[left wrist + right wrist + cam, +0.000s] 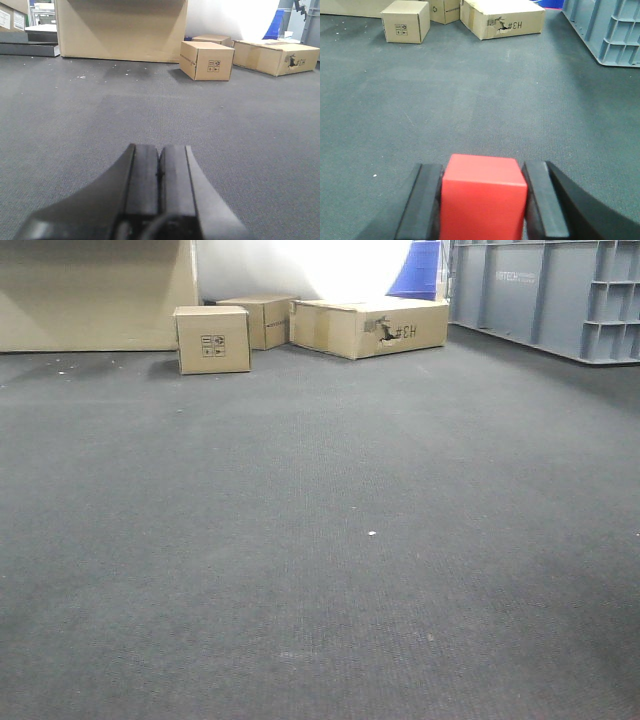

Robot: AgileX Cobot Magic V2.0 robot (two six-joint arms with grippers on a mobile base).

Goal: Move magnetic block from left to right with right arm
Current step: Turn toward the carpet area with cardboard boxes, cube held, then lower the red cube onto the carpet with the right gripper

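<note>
**Red block clamped in the right gripper, left gripper closed on nothing**

In the right wrist view, the right gripper (pixel 483 171) has its two black fingers (pixel 426 200) pressed against opposite sides of the magnetic block (pixel 482 197). The small red cube fills the gap between them at the near edge of the picture, with its top face and front face showing. Whether the cube rests on the carpet or is lifted off it cannot be told from this view.

In the left wrist view, the left gripper (pixel 160 150) has its pads together, with only a thin seam between them and nothing in its grasp.

Dark grey carpet runs away in every view. At the far side a small cardboard box (pixel 212 338) with printed symbols stands on the left. Just behind and to its right is a second box (pixel 262 318). Further right lies a long, low box (pixel 370 326) with a torn face and a marker scrawl. A grey plastic crate (pixel 545 295) stands at the far right. The front-facing view shows neither arm nor the cube.
</note>
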